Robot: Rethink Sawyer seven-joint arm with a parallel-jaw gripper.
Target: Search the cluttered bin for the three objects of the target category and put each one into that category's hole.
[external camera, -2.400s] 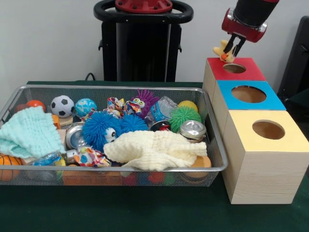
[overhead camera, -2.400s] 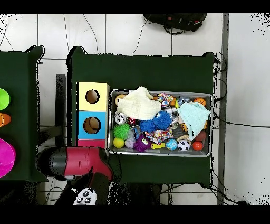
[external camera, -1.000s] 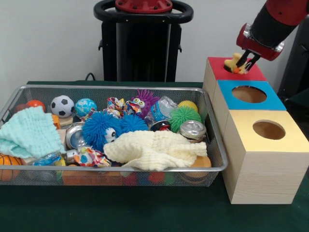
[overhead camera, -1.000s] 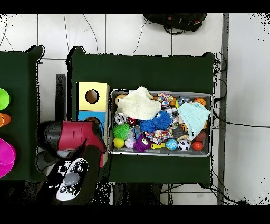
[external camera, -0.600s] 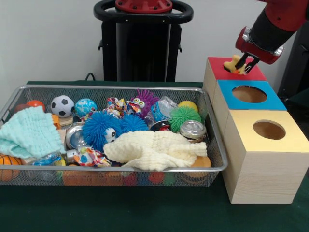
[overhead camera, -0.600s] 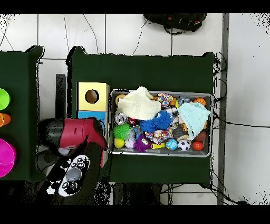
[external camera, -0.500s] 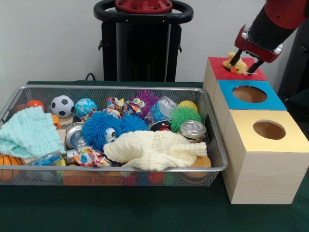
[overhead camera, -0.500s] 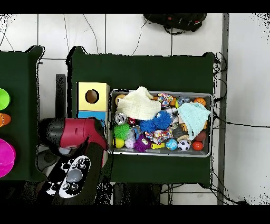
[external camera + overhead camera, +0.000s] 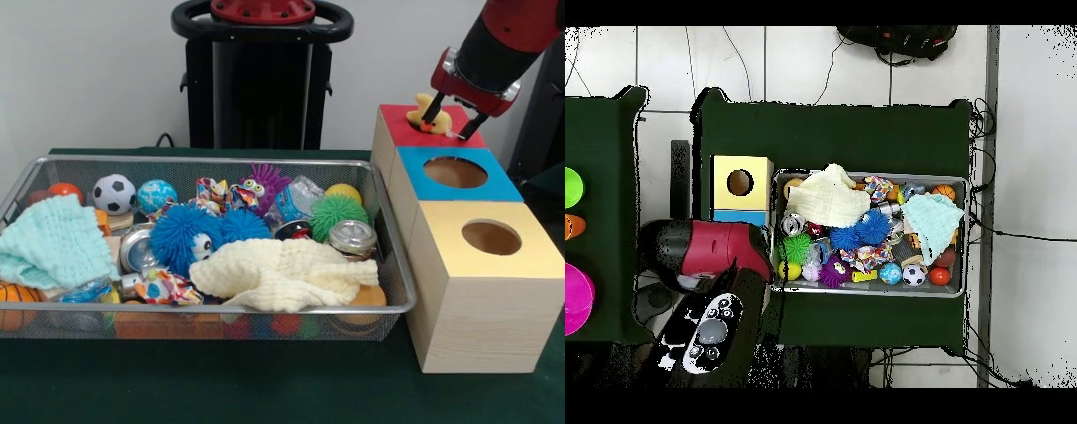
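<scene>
claw [image 9: 453,123] spread wide, we see it straddling the yellow duck toy [image 9: 428,117], which sits on the red box [image 9: 393,129] at the hole, at two o'clock from the wire bin [image 9: 388,231].

The red arm [image 9: 715,250] is over the red box beside the bin [image 9: 870,290].
</scene>
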